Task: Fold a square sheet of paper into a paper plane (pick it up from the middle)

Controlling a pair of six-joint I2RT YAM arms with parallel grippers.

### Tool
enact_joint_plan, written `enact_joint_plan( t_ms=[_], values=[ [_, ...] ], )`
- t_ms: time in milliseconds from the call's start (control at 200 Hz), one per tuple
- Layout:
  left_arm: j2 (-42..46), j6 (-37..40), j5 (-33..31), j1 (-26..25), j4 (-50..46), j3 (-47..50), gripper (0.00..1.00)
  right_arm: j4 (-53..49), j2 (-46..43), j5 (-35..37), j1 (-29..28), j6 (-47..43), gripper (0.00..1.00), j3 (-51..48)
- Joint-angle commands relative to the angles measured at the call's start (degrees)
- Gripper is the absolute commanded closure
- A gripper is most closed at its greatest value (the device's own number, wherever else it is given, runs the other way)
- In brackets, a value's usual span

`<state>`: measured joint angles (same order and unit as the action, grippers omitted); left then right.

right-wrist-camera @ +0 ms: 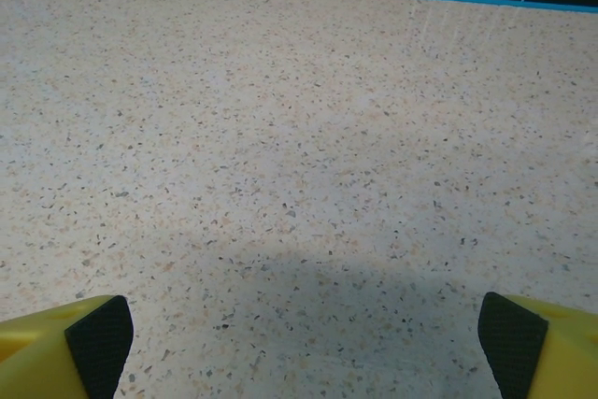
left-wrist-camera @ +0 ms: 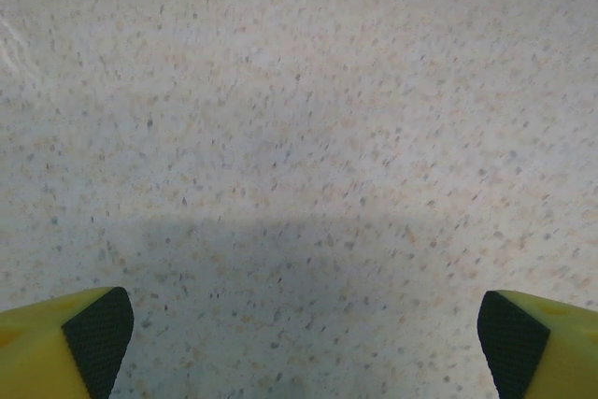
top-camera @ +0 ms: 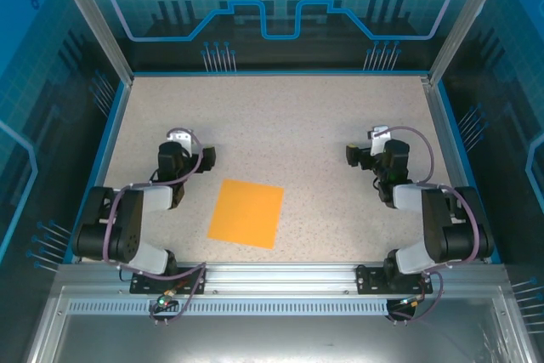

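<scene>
Sheet [top-camera: 246, 212]: thin flat orange square, no long axis, skewed slightly clockwise on speckled matte surface [top-camera: 289, 125]. Left hand [left-wrist-camera: 304, 334] and right hand [right-wrist-camera: 306, 338] released wide.

1. The left arm [top-camera: 127, 220] sits folded on the near left, its elbow bent tight above its base and its forearm reaching toward the far side.
2. The left claw [top-camera: 206, 156] points right, toward the middle. In the left wrist view its yellow fingers [left-wrist-camera: 51, 348] with dark pads [left-wrist-camera: 98, 329] are spread wide.
3. The right arm [top-camera: 444, 229] mirrors this pose on the near right.
4. The right claw [top-camera: 354, 155] points left, and its fingers are equally wide apart.
</scene>
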<state>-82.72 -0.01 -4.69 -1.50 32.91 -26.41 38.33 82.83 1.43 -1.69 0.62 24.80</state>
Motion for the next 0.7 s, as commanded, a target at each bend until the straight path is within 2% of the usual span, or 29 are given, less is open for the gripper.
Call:
enact_joint_plan(
  t_ms=[0,200,305,525,695],
  values=[
    [7.1,-0.9,-1.5,-1.3,-13.7,-7.0,0.01,-5.4,-7.6,-0.8,0.8,0.7,0.01,1.1],
    [12.0,-12.4,0.5,-3.0,-42.3,-20.8,0.01,-17.0,-20.4,-7.5,0.1,4.9,0.01,3.3],
    [13.2,-15.6,1.3,-5.9,-52.4,-24.4,0.01,-26.8,-26.5,-9.5,-1.8,5.3,0.01,5.3],
    [17.3,-24.9,8.8,-10.5,-61.6,-23.2,0.01,-43.7,-35.4,-16.2,-5.9,7.9,0.01,8.6],
    [19.1,-30.5,8.0,-18.6,-66.8,-21.9,0.01,-51.5,-36.3,-20.1,-12.2,8.3,0.01,11.2]
  ],
)
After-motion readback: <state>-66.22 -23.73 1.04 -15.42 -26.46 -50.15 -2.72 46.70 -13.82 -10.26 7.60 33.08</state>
